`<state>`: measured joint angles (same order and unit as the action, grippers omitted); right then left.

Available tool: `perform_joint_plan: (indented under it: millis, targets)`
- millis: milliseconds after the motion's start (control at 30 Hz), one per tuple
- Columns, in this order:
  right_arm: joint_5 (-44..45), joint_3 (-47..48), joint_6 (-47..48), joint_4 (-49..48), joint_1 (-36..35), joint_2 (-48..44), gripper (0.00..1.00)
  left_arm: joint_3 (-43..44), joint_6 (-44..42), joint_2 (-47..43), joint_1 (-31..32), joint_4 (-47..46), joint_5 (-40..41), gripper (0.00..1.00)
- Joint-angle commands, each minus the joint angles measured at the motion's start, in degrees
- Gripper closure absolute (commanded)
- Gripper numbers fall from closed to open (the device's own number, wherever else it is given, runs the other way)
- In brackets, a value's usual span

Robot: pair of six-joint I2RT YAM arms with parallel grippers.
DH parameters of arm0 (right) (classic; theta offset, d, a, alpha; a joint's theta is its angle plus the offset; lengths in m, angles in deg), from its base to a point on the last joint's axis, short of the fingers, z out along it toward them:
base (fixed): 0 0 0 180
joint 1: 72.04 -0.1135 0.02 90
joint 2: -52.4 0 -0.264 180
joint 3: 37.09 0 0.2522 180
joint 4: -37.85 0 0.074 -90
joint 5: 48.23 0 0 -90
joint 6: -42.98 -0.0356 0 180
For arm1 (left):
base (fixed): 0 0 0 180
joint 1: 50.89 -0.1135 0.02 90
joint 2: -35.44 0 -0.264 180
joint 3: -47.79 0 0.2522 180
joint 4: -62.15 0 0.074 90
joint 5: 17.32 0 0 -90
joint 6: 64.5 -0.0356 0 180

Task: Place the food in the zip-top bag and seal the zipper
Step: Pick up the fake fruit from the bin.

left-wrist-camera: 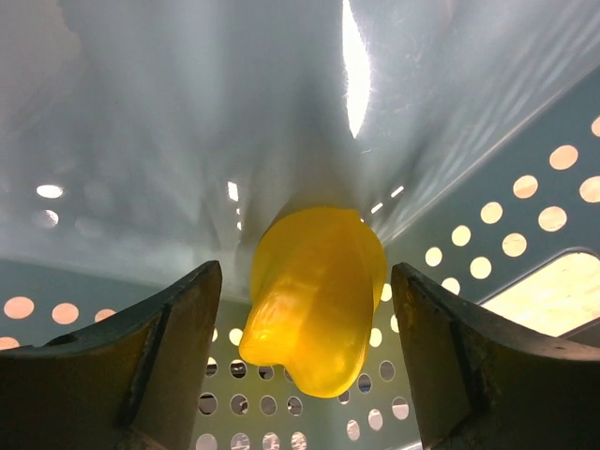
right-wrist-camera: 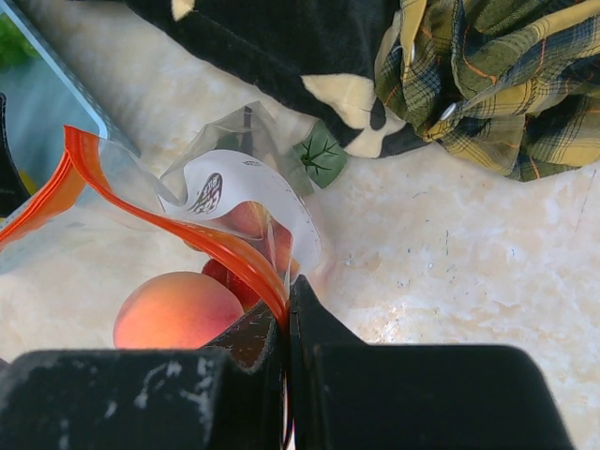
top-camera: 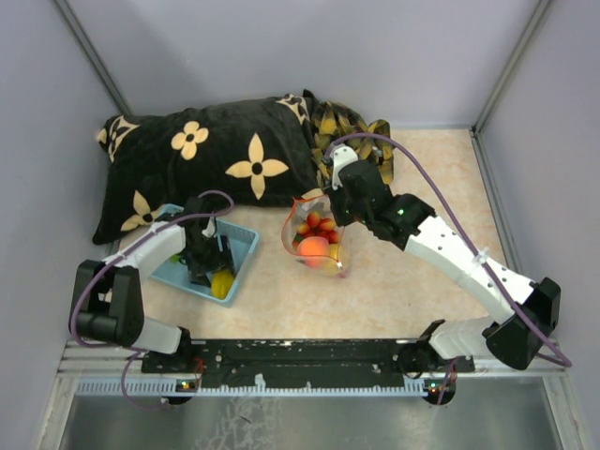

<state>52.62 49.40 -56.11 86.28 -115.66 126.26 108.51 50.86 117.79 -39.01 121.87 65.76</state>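
The clear zip-top bag lies mid-table with its mouth held open. Inside are red berries and an orange-yellow round fruit, which also shows in the right wrist view. My right gripper is shut on the red-orange zipper strip at the bag's edge. My left gripper is open down in the light-blue basket, its fingers on either side of a yellow food piece, not touching it. A green leaf piece lies behind the bag.
A black pillow with cream flowers lies along the back. A plaid cloth is bunched beside it, also in the right wrist view. Grey walls enclose the table on three sides.
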Motion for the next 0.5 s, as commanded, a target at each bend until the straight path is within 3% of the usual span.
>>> perform_joint_plan:
  millis: [0, 167, 467]
  targets:
    - [0.53, 0.10, 0.12, -3.61, 0.37, -2.21, 1.00, -0.35, -1.50, 0.30, 0.63, 1.20, -1.84, 0.23]
    - [0.35, 0.11, 0.05, -3.66, 0.37, -2.13, 1.00, -0.28, -1.46, 2.89, 2.50, 0.65, -2.08, 0.36]
    - [1.24, 0.04, -0.02, -3.52, 0.37, -2.16, 1.00, 2.83, 0.15, -5.74, 2.53, 4.07, 3.47, 0.51]
